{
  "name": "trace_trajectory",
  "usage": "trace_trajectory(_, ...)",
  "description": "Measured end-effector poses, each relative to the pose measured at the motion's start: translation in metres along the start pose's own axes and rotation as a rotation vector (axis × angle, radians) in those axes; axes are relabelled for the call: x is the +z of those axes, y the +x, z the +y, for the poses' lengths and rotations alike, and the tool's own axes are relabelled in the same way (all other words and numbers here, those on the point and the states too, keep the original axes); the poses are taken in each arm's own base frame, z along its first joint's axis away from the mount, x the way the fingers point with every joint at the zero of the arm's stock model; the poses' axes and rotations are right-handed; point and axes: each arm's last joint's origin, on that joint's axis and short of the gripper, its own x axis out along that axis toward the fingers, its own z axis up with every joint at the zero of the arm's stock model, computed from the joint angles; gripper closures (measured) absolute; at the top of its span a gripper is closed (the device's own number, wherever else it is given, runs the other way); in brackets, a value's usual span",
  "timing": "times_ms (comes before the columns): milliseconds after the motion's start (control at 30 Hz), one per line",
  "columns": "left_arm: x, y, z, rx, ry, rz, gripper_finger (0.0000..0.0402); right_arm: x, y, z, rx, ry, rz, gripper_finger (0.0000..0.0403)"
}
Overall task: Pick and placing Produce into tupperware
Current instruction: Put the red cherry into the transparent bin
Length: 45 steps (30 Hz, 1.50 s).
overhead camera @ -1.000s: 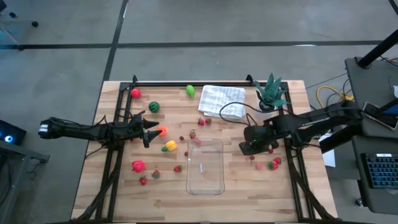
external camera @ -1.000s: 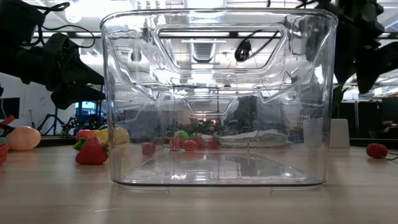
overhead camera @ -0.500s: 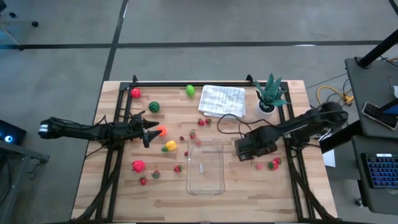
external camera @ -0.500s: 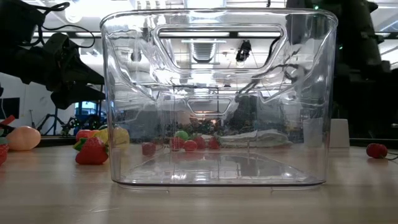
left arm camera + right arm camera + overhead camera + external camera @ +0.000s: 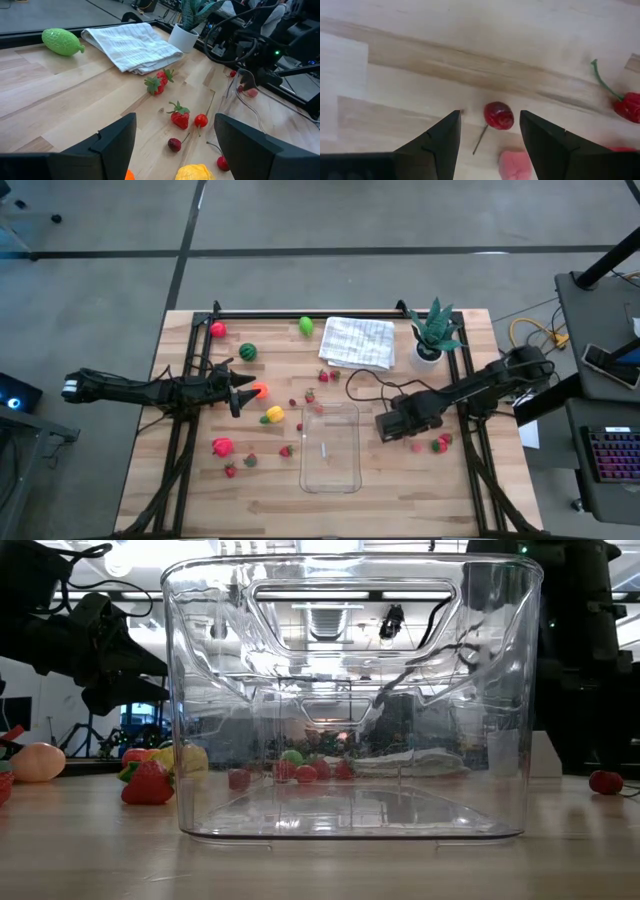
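Empty tupperware [image 5: 331,446] (produce [image 5: 273,415] outside)

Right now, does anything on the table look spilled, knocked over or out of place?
Nothing stands out. The clear container sits upright and empty, the toy fruit lies loose on the table around it, the cloth stays folded, and the potted plant stands upright.

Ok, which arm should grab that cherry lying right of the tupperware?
Probably the right. The right gripper hangs open directly above the cherry, beside the tupperware. The left gripper is open across the table by an orange fruit.
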Motion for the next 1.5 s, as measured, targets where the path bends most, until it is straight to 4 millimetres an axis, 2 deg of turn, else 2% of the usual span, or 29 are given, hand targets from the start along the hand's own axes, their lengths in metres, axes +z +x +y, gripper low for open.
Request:
trace_trajectory(200, 0.0, 0.0, 0.0, 0.0, 0.0, 0.0, 0.0147, -0.001, 0.01, -0.006, -0.031, -0.003, -0.001, 0.0198)
trace_trajectory(467, 0.0, 0.0, 0.0, 0.0, 0.0, 0.0, 0.0147, -0.001, 0.012, -0.007, -0.016, -0.011, -0.009, 0.0131)
trace_trajectory(633, 0.0, 0.0, 0.0, 0.0, 0.0, 0.0, 0.0147, 0.0, 0.014, -0.007, -0.012, -0.027, -0.028, 0.0121)
trace_trajectory(1500, 0.0, 0.0, 0.0, 0.0, 0.0, 0.0, 0.0147, -0.002, 0.019, -0.009, 0.004, -0.054, 0.026, 0.0279)
